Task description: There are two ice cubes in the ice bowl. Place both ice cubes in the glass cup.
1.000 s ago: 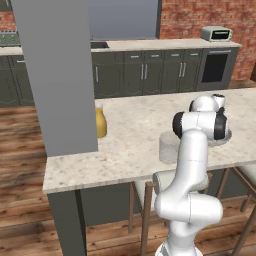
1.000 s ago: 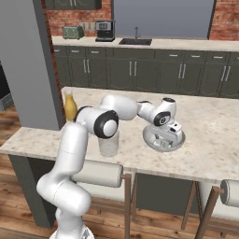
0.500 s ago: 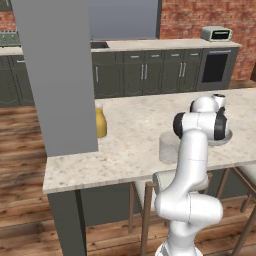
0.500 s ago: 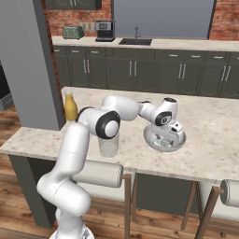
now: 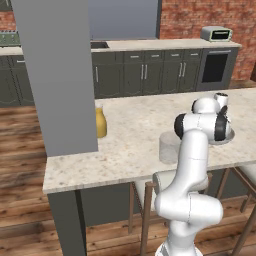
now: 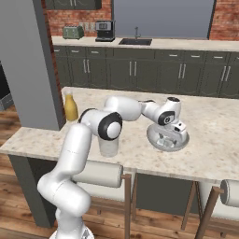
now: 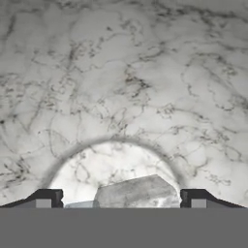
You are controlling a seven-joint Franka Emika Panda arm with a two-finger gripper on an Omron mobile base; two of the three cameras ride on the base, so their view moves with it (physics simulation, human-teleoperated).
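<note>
The ice bowl (image 6: pixel 183 141) is a shallow pale dish on the counter's right part; its rim (image 7: pixel 116 139) arcs across the hand view. My gripper (image 6: pixel 170 137) reaches down into it, open. One ice cube (image 7: pixel 133 192), a whitish translucent block, lies on the bowl floor between the two dark fingertips (image 7: pixel 48 197), and its right end is up against the right tip. A pale sliver by the left tip may be another cube; I cannot tell. The glass cup (image 6: pixel 108 146) stands empty-looking on the counter left of the bowl, behind my elbow, and shows as a clear tumbler (image 5: pixel 169 147) in the left base view.
A yellow-orange jug (image 6: pixel 71 107) stands at the counter's left end beside a wide grey pillar (image 6: pixel 28 65). The bowl sits close to the counter's near edge (image 6: pixel 186 173). Stools (image 6: pixel 98 173) stand under that edge.
The hand has shifted only slightly over the bowl. Its jaws have stayed wide apart.
</note>
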